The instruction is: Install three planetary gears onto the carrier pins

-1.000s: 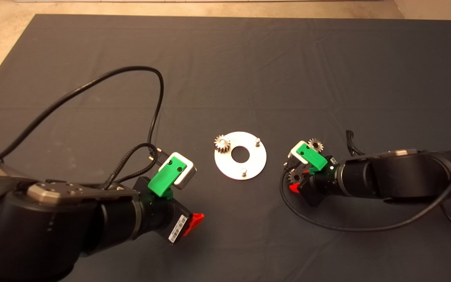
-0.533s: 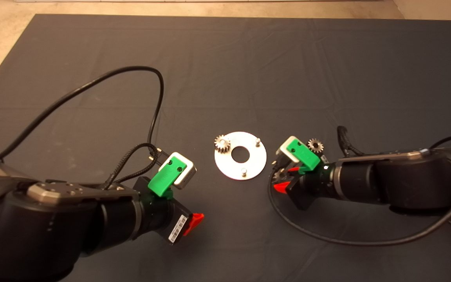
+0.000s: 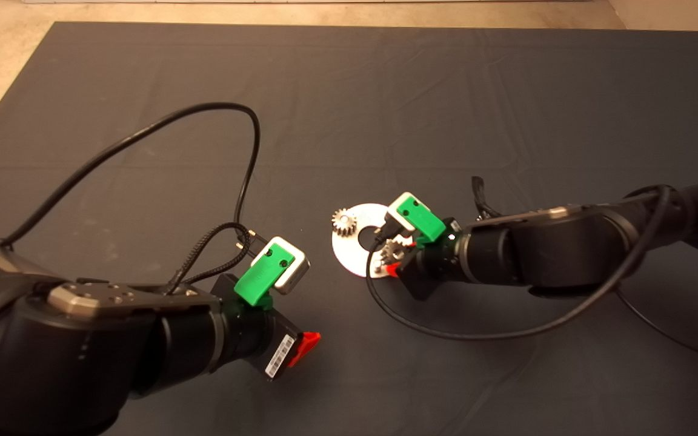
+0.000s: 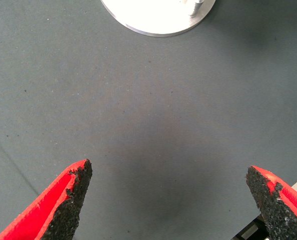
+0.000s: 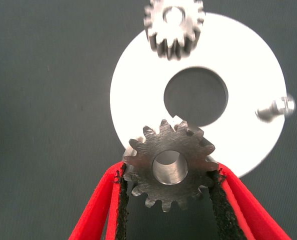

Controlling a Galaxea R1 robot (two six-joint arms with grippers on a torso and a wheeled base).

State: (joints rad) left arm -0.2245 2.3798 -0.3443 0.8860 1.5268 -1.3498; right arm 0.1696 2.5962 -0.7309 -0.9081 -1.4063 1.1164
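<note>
The silver disc (image 3: 355,249) lies mid-mat, with one planetary gear (image 3: 343,221) seated on a carrier pin at its left rim. My right gripper (image 3: 389,259) hangs over the disc's near right part, shut on a second gear (image 3: 392,248). In the right wrist view this gear (image 5: 169,170) sits flat between the pads above the rim of the disc (image 5: 133,95), with the seated gear (image 5: 174,22) beyond the centre hole and a bare pin (image 5: 276,107) to one side. My left gripper (image 3: 299,350) waits open near the front left, its pads (image 4: 73,200) wide apart over bare mat.
Black cables (image 3: 203,112) (image 3: 476,336) loop over the mat behind the left arm and in front of the right arm. The left wrist view catches the disc's edge (image 4: 153,17) and one pin (image 4: 193,7) ahead of the open fingers. Floor shows beyond the mat's far edge.
My right arm has swung left, carrying its gear from the mat beside the disc to above the disc. The left arm has barely shifted.
</note>
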